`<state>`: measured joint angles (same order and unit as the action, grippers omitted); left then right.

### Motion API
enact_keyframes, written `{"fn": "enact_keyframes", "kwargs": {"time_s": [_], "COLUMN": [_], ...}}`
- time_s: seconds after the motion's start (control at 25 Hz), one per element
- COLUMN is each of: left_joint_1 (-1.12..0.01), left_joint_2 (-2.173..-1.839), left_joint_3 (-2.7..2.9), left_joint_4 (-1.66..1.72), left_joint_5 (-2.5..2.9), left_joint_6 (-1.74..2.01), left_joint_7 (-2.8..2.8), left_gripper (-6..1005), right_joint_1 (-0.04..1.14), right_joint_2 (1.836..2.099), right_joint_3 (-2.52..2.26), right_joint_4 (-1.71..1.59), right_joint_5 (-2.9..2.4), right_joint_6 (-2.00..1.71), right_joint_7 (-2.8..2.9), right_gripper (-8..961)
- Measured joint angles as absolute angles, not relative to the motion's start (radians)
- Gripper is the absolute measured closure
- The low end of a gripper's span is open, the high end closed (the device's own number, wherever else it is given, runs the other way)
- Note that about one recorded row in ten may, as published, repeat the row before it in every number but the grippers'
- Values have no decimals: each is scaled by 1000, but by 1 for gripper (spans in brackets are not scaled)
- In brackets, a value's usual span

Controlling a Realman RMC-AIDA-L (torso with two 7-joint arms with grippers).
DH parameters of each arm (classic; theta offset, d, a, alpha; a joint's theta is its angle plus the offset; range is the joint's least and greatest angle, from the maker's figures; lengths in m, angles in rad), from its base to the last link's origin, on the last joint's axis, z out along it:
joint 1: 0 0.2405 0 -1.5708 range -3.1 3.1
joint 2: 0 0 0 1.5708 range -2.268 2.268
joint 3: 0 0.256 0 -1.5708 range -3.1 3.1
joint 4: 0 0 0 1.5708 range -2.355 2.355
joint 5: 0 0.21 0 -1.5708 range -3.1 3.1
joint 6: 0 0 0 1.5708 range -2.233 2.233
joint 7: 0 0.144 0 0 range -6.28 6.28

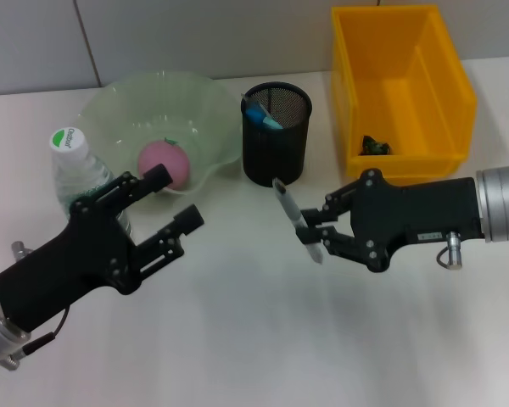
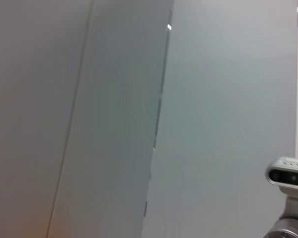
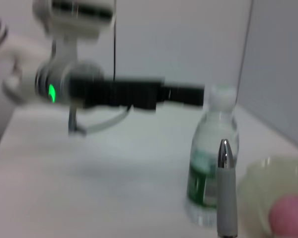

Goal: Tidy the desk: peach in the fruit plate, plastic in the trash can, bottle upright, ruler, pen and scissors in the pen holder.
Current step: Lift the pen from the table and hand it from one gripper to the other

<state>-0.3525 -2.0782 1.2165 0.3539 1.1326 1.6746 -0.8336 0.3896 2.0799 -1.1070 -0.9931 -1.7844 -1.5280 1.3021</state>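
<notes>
**Pen pinched above the desk, short of the holder**

The right gripper (image 1: 312,240) pinches a grey pen (image 1: 293,219) just near of the black mesh pen holder (image 1: 276,132) — the pen is tilted, clear of the rim. The left gripper (image 1: 171,202) hangs at near left with its fingers spread, holding nothing. Behind it the bottle (image 1: 76,168) stands upright, and the peach (image 1: 165,164) lies in the green fruit plate (image 1: 123,110). The yellow trash can (image 1: 399,89) sits at far right — something dark inside.
</notes>
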Motion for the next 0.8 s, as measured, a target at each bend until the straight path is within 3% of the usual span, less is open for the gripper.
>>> {"fn": "enact_keyframes", "kwargs": {"time_s": [0.8], "left_joint_1": [-423], "left_joint_2": [-2080], "left_joint_3": [1221], "left_joint_4": [195], "left_joint_5": [1053], "left_joint_6": [1734], "left_joint_7": [-833], "left_gripper": [325], "right_joint_1": [486], "right_joint_2": [2080], "right_joint_3": [-1145], "right_joint_4": [-782], "right_joint_5": [-1634], "right_joint_6": [-1551], "right_joint_7": [1251], "right_gripper": [817]}}
